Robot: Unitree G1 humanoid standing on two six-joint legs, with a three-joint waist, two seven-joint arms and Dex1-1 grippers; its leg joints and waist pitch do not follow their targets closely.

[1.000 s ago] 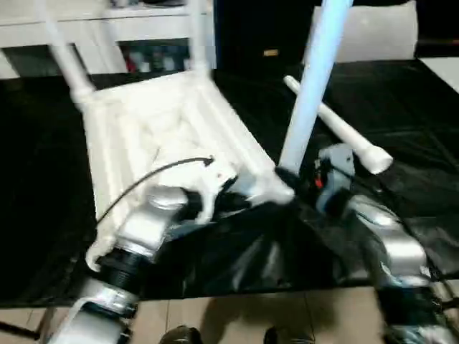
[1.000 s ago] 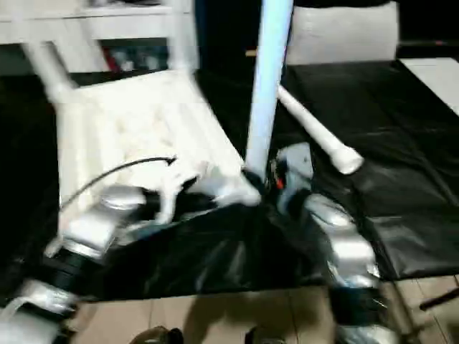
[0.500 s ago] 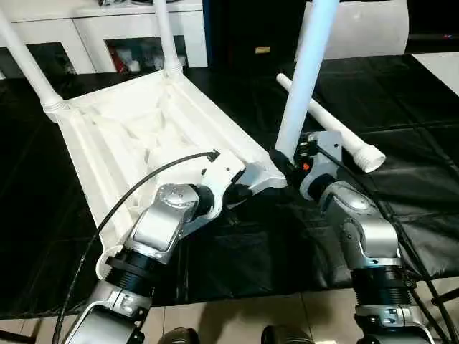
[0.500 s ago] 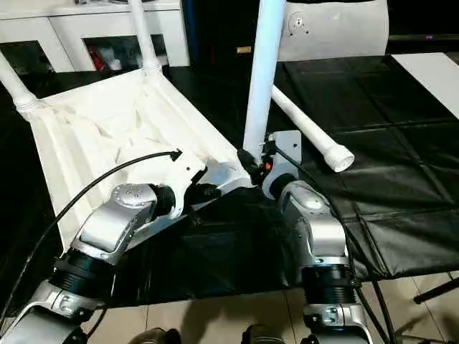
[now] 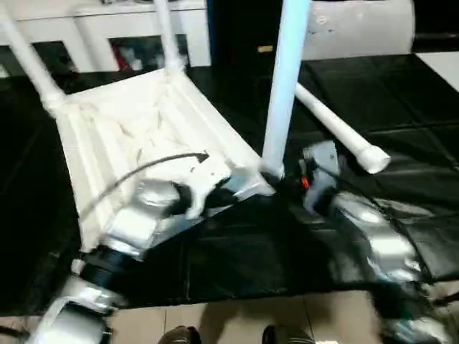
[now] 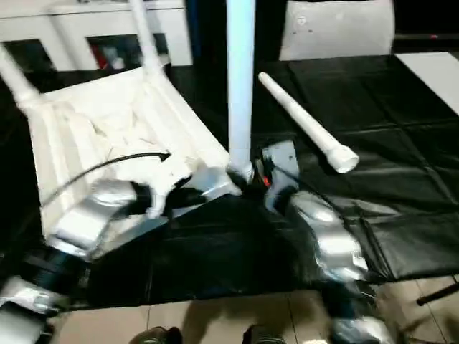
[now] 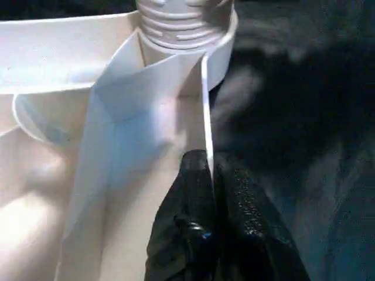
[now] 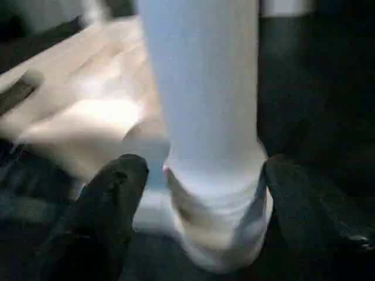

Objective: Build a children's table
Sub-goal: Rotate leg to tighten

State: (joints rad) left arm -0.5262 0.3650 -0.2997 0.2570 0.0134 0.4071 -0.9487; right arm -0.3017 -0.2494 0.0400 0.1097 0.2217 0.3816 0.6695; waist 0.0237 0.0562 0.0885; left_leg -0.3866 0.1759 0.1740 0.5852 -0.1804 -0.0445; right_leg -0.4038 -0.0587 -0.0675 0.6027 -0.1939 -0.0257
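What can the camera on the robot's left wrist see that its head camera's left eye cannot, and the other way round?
Left wrist alone: up close, the left gripper shut on the thin edge wall of the tabletop, beside a ribbed leg end in its socket.

Left eye alone: the right gripper by the upright leg, a loose leg on the black sheet, two legs behind.

Both: the overturned tabletop and left gripper.

The white tabletop (image 6: 107, 136) lies underside up on the black sheet (image 6: 401, 179). Two legs (image 6: 143, 36) rise from its far corners; a third leg (image 6: 240, 86) stands upright at its near right corner. A fourth leg (image 6: 305, 125) lies loose to the right. The left gripper (image 6: 190, 195) rests at the tabletop's near edge.
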